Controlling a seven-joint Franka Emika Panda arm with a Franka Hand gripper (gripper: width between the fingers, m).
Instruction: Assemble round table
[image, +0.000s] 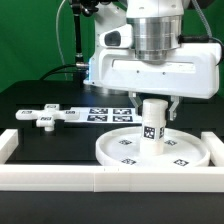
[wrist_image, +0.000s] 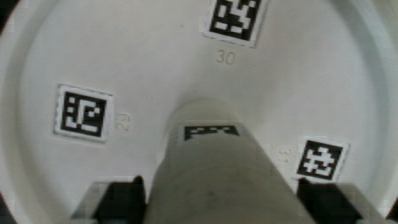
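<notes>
The large rimmed round disc (image: 150, 150) lies flat on the black table, near the front rail. The short cylindrical leg (image: 153, 120) stands upright on the middle of the disc, a tag on its side. My gripper (image: 153, 103) is straight above it and shut on the leg's upper part. In the wrist view the leg (wrist_image: 222, 165) runs between my two black fingertips (wrist_image: 121, 197), down onto the disc (wrist_image: 125, 50), whose tags show around it. The cross-shaped base piece (image: 48, 116) lies on the table at the exterior view's left.
The marker board (image: 108, 112) lies flat behind the disc. A long white border rail (image: 100, 179) runs along the table's front, with a side rail running back at each end. The arm's white body hangs over the disc.
</notes>
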